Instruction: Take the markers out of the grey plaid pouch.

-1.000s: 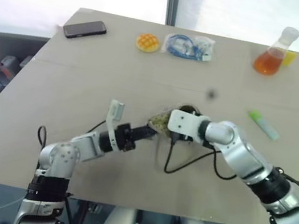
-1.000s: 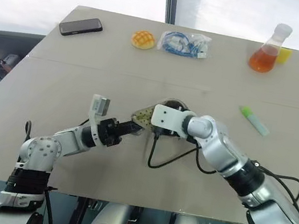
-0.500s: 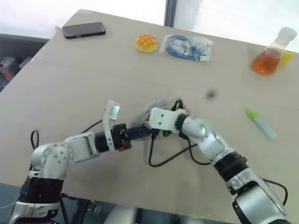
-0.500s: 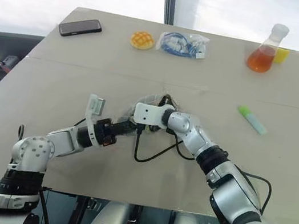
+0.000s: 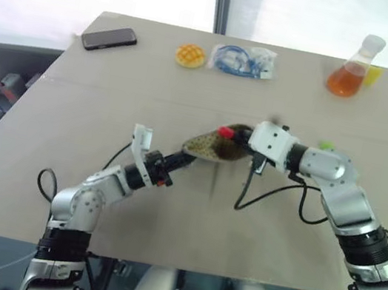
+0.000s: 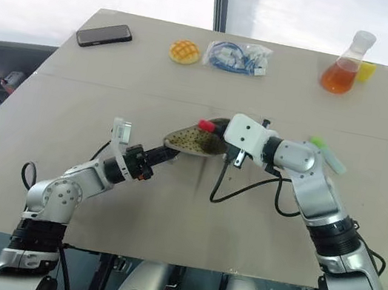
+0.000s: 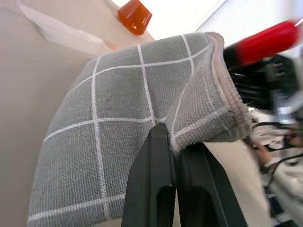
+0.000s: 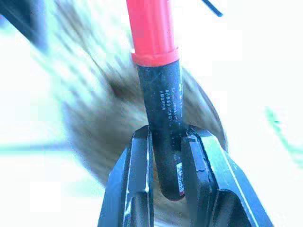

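Clamping the red-capped black marker (image 8: 158, 109) endwise, the right gripper (image 8: 166, 156) holds it at the mouth of the soft grey plaid fabric pouch (image 6: 189, 140), whose edge the left gripper (image 7: 173, 156) pinches shut.

The left claw (image 6: 165, 153) holds the grey pouch (image 6: 191, 140) up; the right claw (image 6: 216, 128) holds a red marker (image 6: 206, 125).
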